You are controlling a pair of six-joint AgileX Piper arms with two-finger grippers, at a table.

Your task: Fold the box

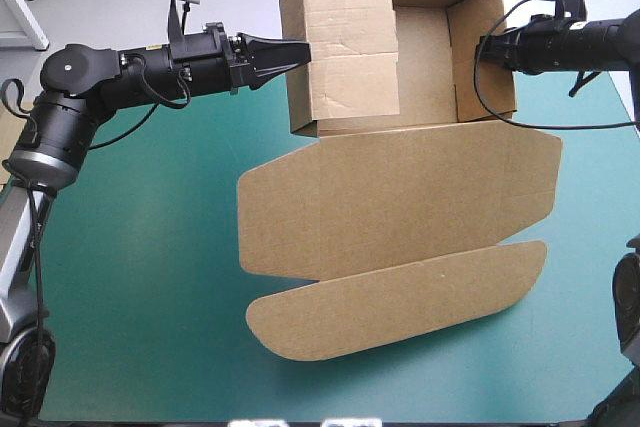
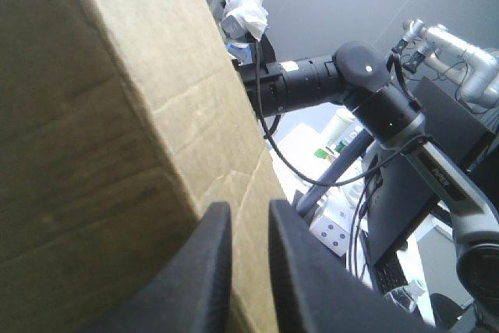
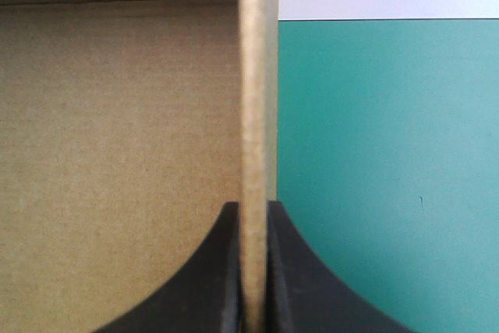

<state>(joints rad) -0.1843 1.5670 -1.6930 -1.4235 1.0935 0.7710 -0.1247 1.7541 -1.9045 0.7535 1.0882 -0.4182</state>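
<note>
Both jaws clamp opposite walls of the box (image 1: 345, 47), lid (image 1: 400, 197) flat on open teal-green cover (image 1: 140, 297)

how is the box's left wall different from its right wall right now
The left wall is a wide creased panel tipped in over the tray; the right wall is narrower and stands upright. The left gripper pinches the left wall, the right gripper the right wall. Both are brown board, each clamped by a gripper.
</note>
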